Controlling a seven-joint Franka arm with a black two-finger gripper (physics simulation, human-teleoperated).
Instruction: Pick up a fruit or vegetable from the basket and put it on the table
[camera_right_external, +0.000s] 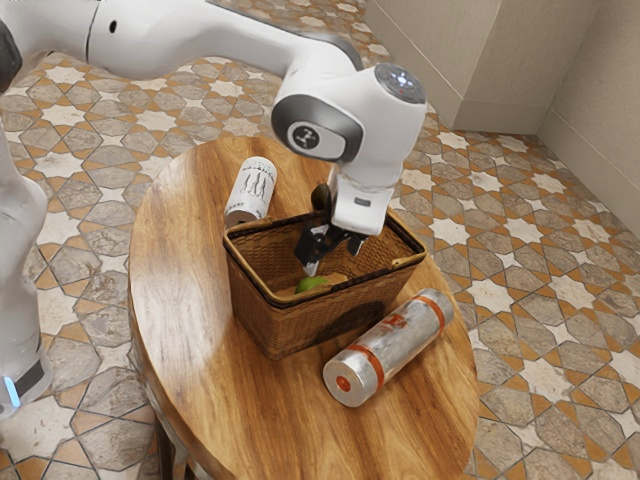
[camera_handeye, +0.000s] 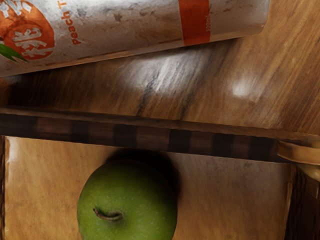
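From my exterior view, the gripper (camera_right_external: 330, 258) points down at the basket's opening, near the middle of the frame; I can't tell whether it's wide or narrow. The green apple (camera_right_external: 312, 284) lies inside the basket (camera_right_external: 290, 325), and at the lower edge of my wrist view. A silver can (camera_right_external: 400, 338) lies on the table (camera_right_external: 180, 270), lower right of center in the exterior view.
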